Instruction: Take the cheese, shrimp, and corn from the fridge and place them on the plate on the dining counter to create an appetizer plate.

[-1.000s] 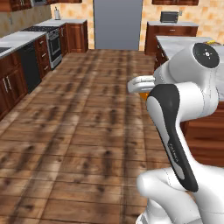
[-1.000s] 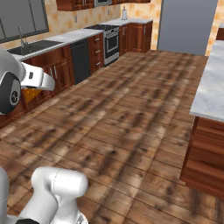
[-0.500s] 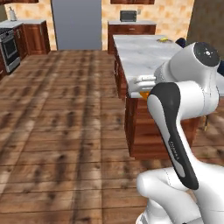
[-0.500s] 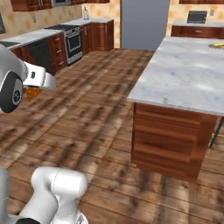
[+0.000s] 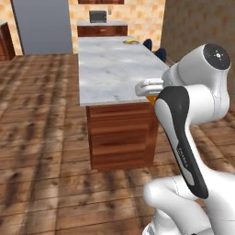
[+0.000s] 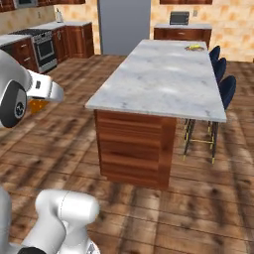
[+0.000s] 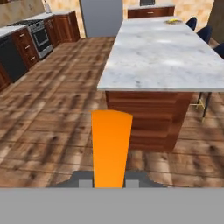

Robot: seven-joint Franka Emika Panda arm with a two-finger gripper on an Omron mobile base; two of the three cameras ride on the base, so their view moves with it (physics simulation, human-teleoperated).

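The tool [image 7: 109, 183] pinched the cheese [image 7: 111, 146], held above the wood floor [image 7: 57, 131]. The counter [image 7: 157, 57] stood just ahead, something small and yellow [image 7: 173, 20] lying near its far edge.

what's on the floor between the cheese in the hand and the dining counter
Bare wood floor between the cheese and the dining counter, seen in the hand view.

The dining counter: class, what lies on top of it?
On the dining counter, one small yellow item lies near the far end, too small to identify. The marble beyond it is in full view; a plate is discernible under the item.

Arm folded, jaws tight on cheese [image 7: 111, 146]
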